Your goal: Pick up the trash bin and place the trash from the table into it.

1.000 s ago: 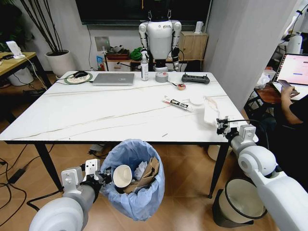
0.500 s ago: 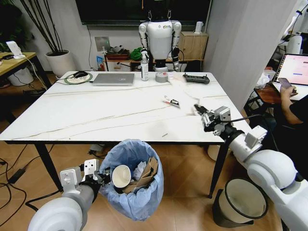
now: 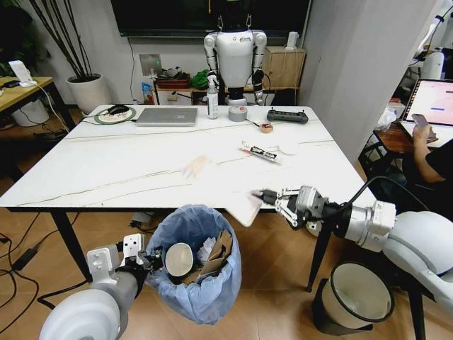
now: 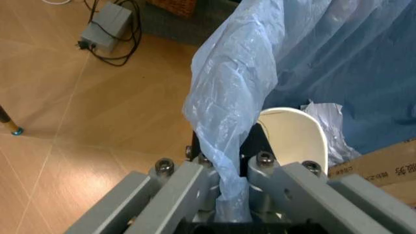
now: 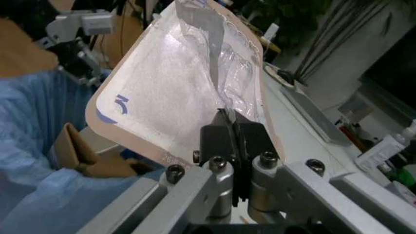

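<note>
Right gripper (image 3: 265, 196) pinches white packaging (image 3: 237, 195) near trash bin (image 3: 205, 283).

A warm brown wooden plank floor (image 3: 276, 262) runs under everything. At twelve o'clock a dark wide screen (image 3: 170, 18) hangs on the pale back wall (image 3: 113, 49); a light wooden cabinet (image 3: 283, 67) stands below it toward one o'clock. At ten o'clock sits a white round planter (image 3: 86, 92) with bare dark branches.

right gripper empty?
No, the right gripper is shut on a flat white plastic pack, held near the trash bin.
</note>
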Available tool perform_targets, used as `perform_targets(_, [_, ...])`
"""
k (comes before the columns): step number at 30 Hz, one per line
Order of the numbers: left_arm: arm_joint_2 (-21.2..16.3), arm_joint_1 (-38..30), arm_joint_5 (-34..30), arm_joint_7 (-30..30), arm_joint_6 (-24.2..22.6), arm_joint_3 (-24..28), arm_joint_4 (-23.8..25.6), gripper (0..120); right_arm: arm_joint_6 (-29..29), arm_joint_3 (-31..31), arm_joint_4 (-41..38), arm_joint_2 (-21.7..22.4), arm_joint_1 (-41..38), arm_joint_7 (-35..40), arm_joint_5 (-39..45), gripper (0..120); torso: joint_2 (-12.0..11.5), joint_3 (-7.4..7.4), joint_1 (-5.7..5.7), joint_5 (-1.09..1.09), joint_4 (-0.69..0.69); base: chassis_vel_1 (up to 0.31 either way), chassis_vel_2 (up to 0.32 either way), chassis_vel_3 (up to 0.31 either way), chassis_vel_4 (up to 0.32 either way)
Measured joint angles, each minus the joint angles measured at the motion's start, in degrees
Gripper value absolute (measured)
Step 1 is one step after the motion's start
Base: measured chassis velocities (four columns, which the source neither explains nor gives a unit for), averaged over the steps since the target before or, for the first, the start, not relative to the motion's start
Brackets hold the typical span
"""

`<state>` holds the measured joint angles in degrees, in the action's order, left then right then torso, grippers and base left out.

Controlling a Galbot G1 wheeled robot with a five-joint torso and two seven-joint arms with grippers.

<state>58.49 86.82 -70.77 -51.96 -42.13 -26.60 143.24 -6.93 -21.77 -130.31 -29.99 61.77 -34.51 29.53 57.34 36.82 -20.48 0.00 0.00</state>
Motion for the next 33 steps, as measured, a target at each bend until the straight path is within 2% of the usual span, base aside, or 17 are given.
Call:
perform_targets(6, [-0.1,-0.3,-0.3,-0.3,0.0,0.3,0.0,0,-0.4,0.4,-1.0,1.7,0.0,-3.6,-2.5,0,0.0,0.0,0.0,0.0,0.0,0.0,0.0,0.0,0.0])
perform_targets(20, [0.1,-1.1,0.0,-0.4,0.0,1.6,0.0,0,-2.6,2.4,-2.7,3.9,-0.3,-1.9,-2.4,1,0.0,0.0,-0.01,0.0,0.0,0.0,0.0,0.0,0.0])
perform_targets(21, [0.2,-1.3,0.1,-0.4,0.0,1.9,0.0,0,-2.8,2.7,-2.9,3.9,-0.2,-0.7,-2.5,8,0.0,0.0,-0.01,-0.01,0.0,0.0,0.0,0.0,0.0])
perform_targets(24, [0.3,-1.5,0.3,-0.4,0.0,2.3,0.0,0,-2.8,3.0,-3.0,3.8,0.2,0.6,-2.6,14,0.0,0.0,-0.01,0.0,0.0,0.0,0.0,0.0,0.0])
perform_targets(30, [0.6,-1.9,0.7,-0.4,0.0,2.8,0.0,0,-2.2,3.2,-3.4,3.8,1.8,3.5,-4.0,41,0.0,0.0,-0.01,0.0,0.0,0.0,0.0,0.0,0.0])
perform_targets(32, [0.6,-1.9,0.7,-0.4,0.0,2.8,0.0,0,-2.2,3.2,-3.5,3.8,1.8,3.7,-4.0,43,0.0,0.0,-0.01,0.0,0.0,0.0,0.0,0.0,0.0])
perform_targets(33, [0.6,-1.9,0.7,-0.4,0.0,2.8,0.0,0,-2.2,3.3,-3.6,3.8,1.8,4.1,-4.0,49,0.0,0.0,-0.01,0.0,0.0,0.0,0.0,0.0,0.0])
